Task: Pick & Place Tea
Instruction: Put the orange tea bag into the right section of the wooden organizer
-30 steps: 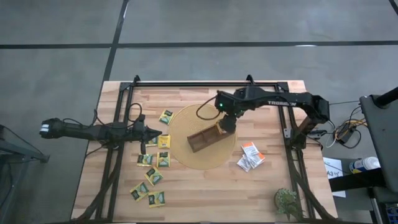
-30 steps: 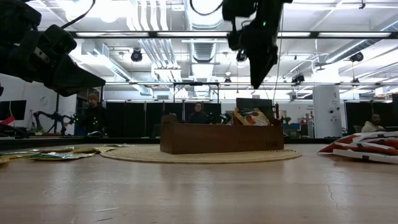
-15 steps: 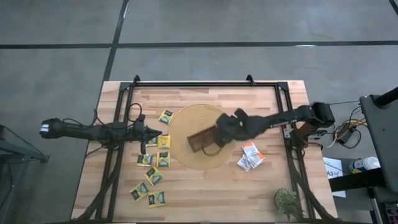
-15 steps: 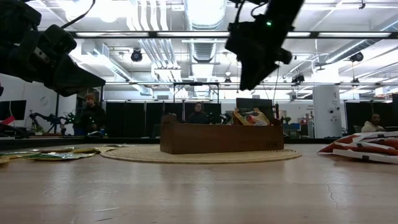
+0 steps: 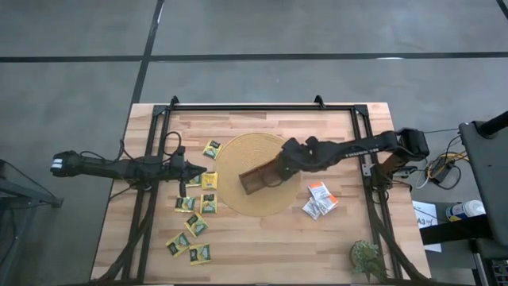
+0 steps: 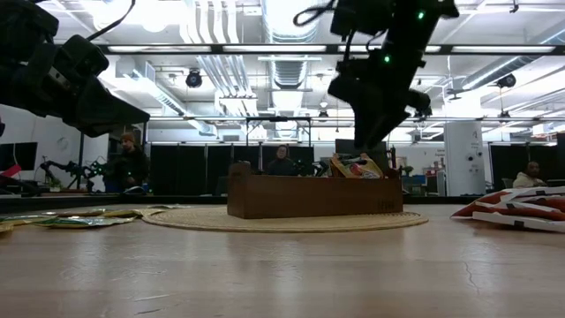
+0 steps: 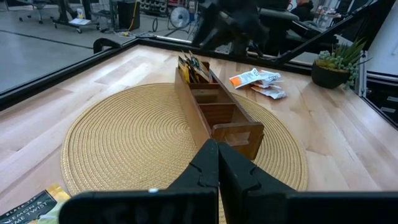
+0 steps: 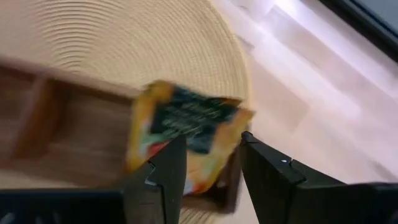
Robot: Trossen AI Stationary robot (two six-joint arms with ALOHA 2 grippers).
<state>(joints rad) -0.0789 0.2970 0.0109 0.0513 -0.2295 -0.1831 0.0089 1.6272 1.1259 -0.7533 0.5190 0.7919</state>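
Observation:
A brown wooden tray [image 5: 255, 180] lies on a round woven mat [image 5: 236, 152]. An orange-yellow tea packet [image 8: 186, 127] stands in the tray's end compartment, and its top sticks up above the tray wall [image 6: 353, 165]. My right gripper [image 8: 213, 146] hovers open just above it, slanting down, one finger to each side. Yellow-green tea packets [image 5: 198, 203] lie flat on the table to the left of the mat. White-and-orange ones [image 5: 321, 198] lie to its right. My left gripper [image 5: 204, 171] waits shut at the mat's left edge.
A black metal frame [image 5: 262, 106] runs round the table top. A small potted plant [image 5: 367, 258] stands at the near right corner. The tray's other two compartments [image 7: 217, 102] hold nothing. People sit in the room beyond the table.
My right gripper has come down toward the tray's end that holds the packets. The arm has dropped lower over the mat and the wrist has rolled.

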